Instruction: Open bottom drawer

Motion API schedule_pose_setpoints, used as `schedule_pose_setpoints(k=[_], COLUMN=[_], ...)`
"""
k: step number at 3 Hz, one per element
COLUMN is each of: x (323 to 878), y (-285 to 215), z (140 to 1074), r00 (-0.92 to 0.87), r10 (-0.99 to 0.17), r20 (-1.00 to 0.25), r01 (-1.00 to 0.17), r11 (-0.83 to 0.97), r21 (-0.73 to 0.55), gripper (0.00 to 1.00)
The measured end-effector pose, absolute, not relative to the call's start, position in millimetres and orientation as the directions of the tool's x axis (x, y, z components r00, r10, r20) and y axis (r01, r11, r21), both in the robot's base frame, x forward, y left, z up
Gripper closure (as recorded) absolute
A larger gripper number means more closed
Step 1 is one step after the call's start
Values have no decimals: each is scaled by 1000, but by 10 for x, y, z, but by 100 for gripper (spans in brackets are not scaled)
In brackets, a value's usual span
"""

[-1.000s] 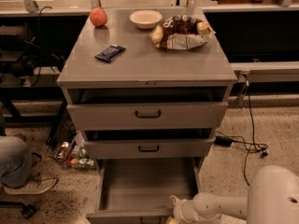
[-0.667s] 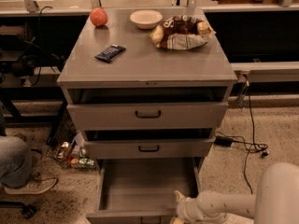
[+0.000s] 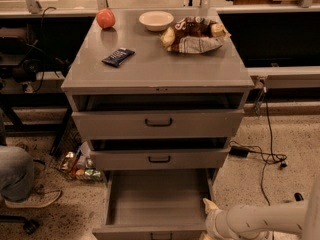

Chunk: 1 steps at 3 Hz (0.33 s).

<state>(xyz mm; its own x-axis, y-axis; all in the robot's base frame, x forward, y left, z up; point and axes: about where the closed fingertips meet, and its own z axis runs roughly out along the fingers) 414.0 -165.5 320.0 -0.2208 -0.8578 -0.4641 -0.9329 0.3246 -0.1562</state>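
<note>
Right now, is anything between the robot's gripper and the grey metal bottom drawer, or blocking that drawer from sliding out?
Nothing visible. The gripper sits at the front right corner of the grey metal bottom drawer, which is already pulled far out. What lies ahead of its front panel is out of view.

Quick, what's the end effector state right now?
End effector: fully open; it is at the right front corner of the open bottom drawer.

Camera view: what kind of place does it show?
Probably a lab or workshop: a grey metal cabinet, cables on a speckled floor, a workbench behind. The gripper is at the pulled-out bottom drawer, near its front right corner.
</note>
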Motion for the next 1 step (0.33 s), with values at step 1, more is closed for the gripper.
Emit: schedule_pose_setpoints(k=[1], x=[4013], y=[-1672], z=[3340], r00=[-197], r10=[-869], r20=[-453], r01=[-941], r11=[298], r21=[-162], gripper=[0])
